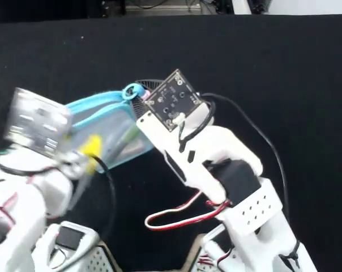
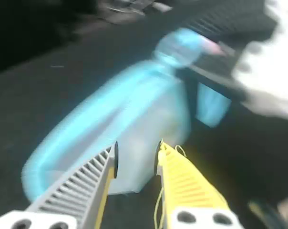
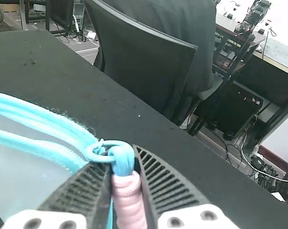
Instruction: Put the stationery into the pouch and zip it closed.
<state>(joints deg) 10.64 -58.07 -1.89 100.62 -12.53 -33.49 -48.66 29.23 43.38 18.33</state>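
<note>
High view: the pouch (image 1: pixel 108 127), clear-faced with teal edging, is held up above the black tabletop (image 1: pixel 273 68) between the two arms; the left gripper (image 1: pixel 87 154) sits at its near edge with a yellow finger over the clear face, and the right gripper (image 1: pixel 137 94) is at the far corner where the zip pull (image 1: pixel 131 90) sticks out; from above, neither hold can be read in detail.

Right wrist view settles the right side; the dark ribbed fingers (image 3: pixel 168 191) are pressed together on the zip pull (image 3: pixel 126 193), a pink stem topped by a teal knot, with no gap beside it; two teal zip bands (image 3: pixel 39 119) run apart along the pouch (image 3: pixel 20 181) and meet at the pull; an office chair (image 3: pixel 149 62) stands beyond the tabletop's edge.

Left wrist view, blurred, shows the left gripper (image 2: pixel 137 156) with one grey and one yellow finger (image 2: pixel 182 183) standing parted; the near edge of the pouch (image 2: pixel 134 114) lies in the gap between the tips, though whether they touch it I cannot tell.
</note>
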